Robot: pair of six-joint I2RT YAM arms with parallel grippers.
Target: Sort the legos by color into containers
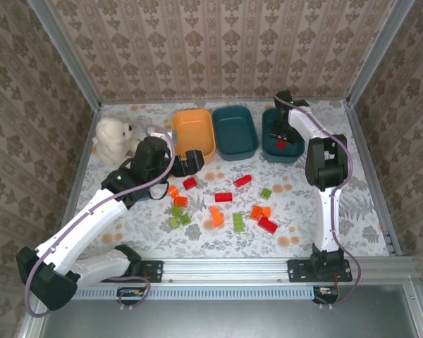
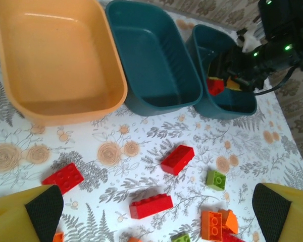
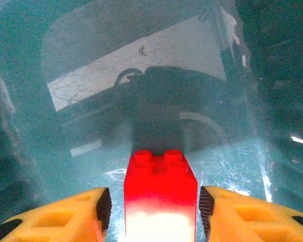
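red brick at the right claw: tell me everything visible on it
The red brick is glossy, slightly translucent-looking plastic. It is a short block with its studs up. Two studs show at its far end, and the near top is washed out by glare. It sits level and low inside the rightmost teal tray, between the fingers of the right claw. A narrow gap shows on its left side, less on its right. Whether it rests on the tray floor is unclear.
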